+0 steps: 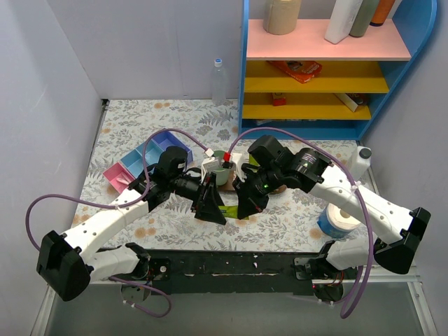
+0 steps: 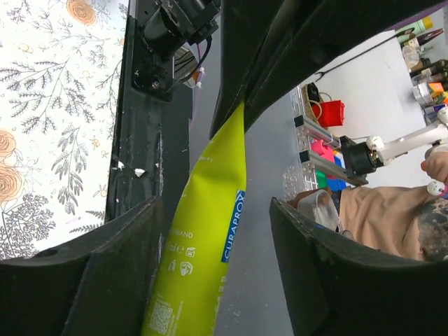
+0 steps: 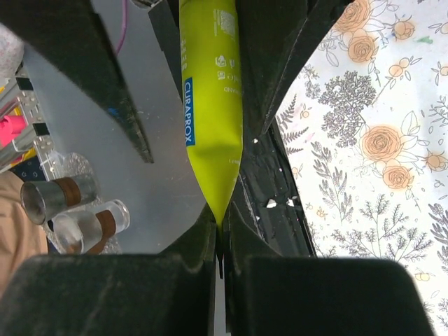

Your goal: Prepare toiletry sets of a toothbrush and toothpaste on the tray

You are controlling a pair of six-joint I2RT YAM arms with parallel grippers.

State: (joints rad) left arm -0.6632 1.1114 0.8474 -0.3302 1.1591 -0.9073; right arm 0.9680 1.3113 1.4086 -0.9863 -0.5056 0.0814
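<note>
Lime-green toothpaste tube [image 3: 210,105] is hanging, apparently mid-handover, right gripper [image 3: 220,241] pinching its crimped tip, left gripper [image 2: 213,231] straddling it part-open and needing to close before release.

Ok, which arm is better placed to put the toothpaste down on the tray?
Left, probably, once it has closed on the tube. The right gripper is shut on the crimped end of the tube, so it alone carries it. The left gripper is open around the tube, with gaps showing on both sides and no grip yet.
</note>
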